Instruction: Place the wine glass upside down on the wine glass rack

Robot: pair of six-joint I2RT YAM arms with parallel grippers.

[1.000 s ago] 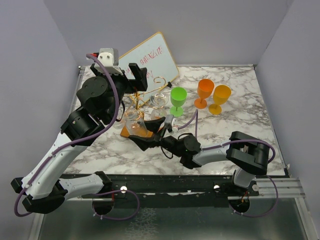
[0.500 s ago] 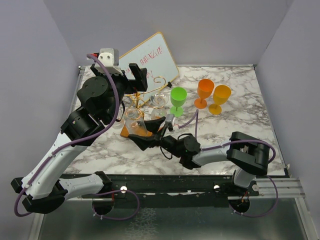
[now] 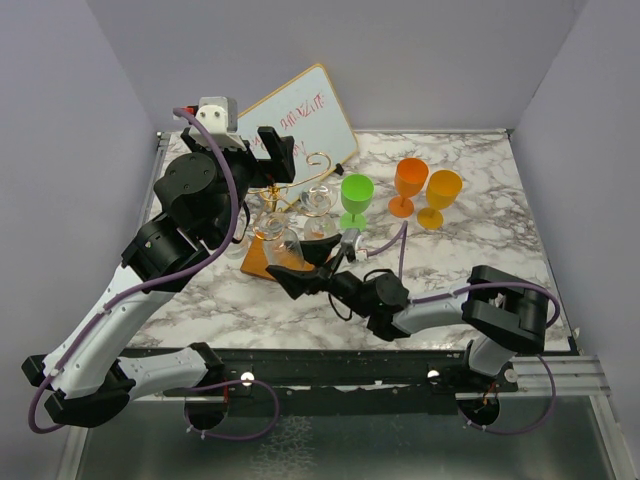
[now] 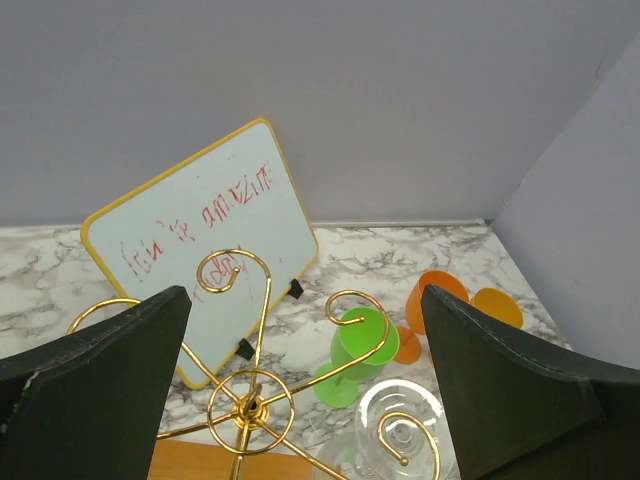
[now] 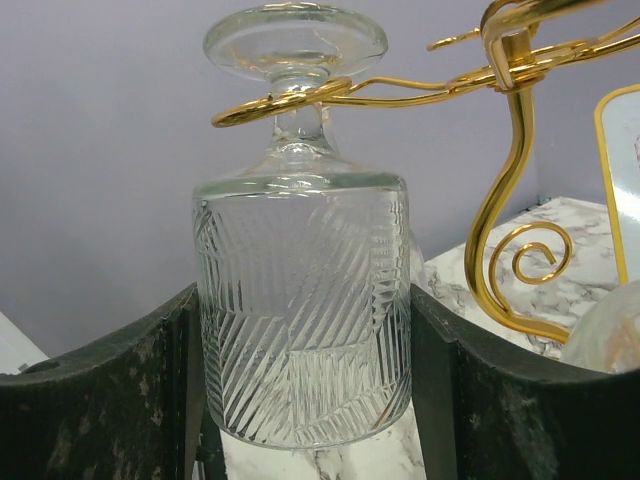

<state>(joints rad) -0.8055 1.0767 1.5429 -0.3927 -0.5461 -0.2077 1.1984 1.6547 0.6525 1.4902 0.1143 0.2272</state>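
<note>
- While a whiteboard (image 3: 300, 118) leans behind the wine glass rack (image 3: 318, 160), a green goblet (image 3: 356, 196) stands beside it;
- wine glass (image 5: 300, 310) hangs inverted on a curled arm, axis upright, foot topmost;
- right fingers (image 5: 100, 400) grasp its bowl; left fingers (image 4: 90, 400) spread wide above.

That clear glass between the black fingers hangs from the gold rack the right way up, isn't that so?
Not the right way up: the wine glass hangs from the wine glass rack upside down, foot on top, between the fingers of the right gripper. The right wrist view shows it.
</note>
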